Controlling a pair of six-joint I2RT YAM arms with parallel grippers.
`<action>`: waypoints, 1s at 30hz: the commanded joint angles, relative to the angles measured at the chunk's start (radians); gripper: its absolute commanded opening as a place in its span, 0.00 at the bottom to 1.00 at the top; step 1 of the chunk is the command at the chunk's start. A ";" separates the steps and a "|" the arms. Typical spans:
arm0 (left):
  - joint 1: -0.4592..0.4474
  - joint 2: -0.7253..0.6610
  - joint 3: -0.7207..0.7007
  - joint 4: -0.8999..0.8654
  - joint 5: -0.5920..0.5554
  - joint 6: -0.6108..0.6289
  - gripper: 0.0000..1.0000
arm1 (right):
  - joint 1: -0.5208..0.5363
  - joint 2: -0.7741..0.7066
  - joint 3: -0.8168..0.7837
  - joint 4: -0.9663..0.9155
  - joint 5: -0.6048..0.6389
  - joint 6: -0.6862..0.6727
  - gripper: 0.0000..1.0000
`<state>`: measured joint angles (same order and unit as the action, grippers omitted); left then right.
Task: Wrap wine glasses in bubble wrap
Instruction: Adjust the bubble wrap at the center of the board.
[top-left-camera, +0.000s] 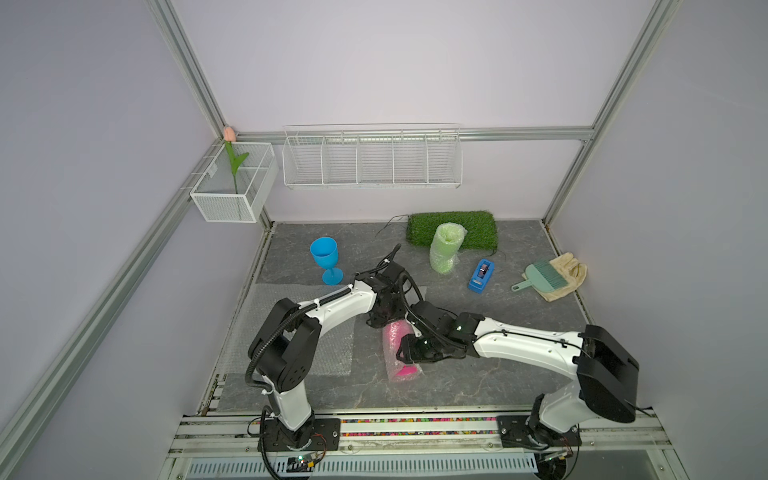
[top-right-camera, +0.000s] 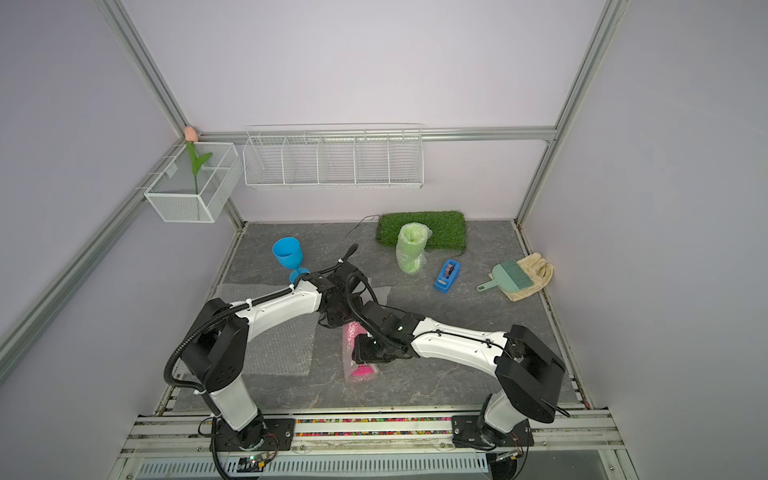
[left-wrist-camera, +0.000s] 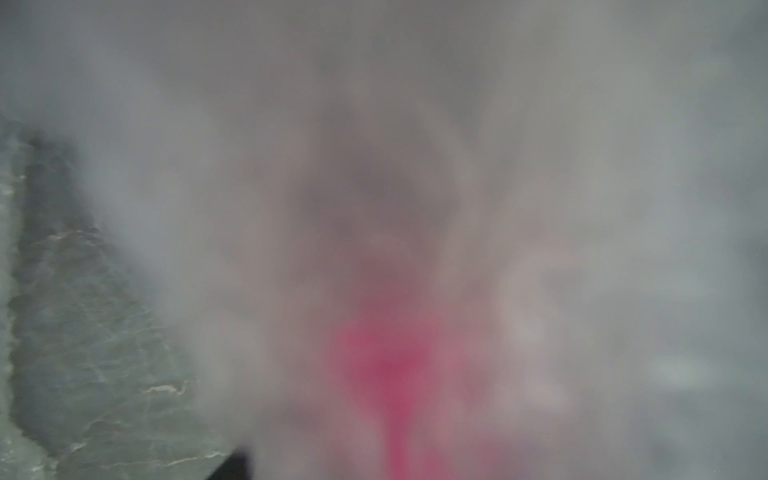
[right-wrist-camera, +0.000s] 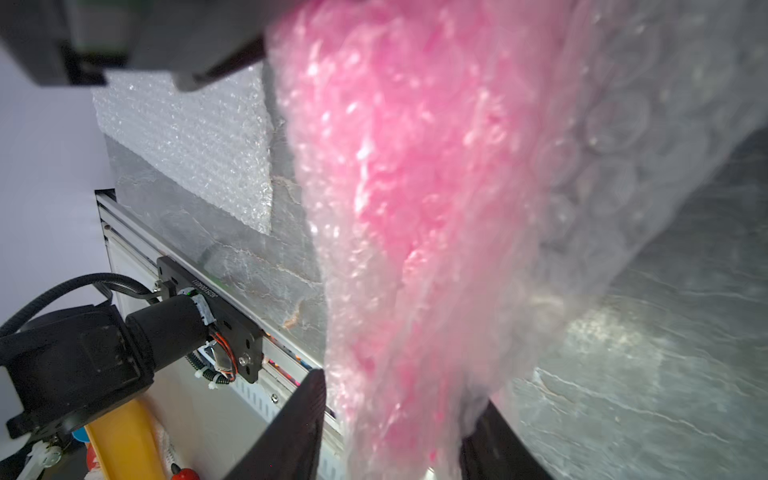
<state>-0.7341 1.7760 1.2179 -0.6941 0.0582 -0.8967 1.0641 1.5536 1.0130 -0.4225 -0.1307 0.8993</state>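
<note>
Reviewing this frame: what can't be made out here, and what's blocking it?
Left gripper: jaws hidden under its own wrist in both top views; the left wrist view is a blur, seemingly bubble wrap against the lens.
Right gripper: jaws straddle the wrapped pink goblet; whether they press it is unclear in the right wrist view.
Pink goblet's bowl: partly covered by both grippers in both top views.
</note>
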 joint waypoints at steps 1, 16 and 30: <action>-0.005 0.020 -0.021 0.056 0.029 -0.062 0.60 | 0.023 -0.002 0.030 -0.039 0.052 -0.023 0.46; -0.001 -0.071 -0.052 -0.020 -0.067 -0.022 0.84 | 0.002 -0.043 0.042 -0.189 0.196 -0.176 0.07; 0.102 -0.194 -0.107 -0.160 -0.157 0.069 1.00 | -0.011 -0.191 -0.012 -0.309 0.266 -0.810 0.07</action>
<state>-0.6540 1.5902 1.1339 -0.7830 -0.0425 -0.8585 1.0657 1.4132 1.0283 -0.6956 0.0883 0.2768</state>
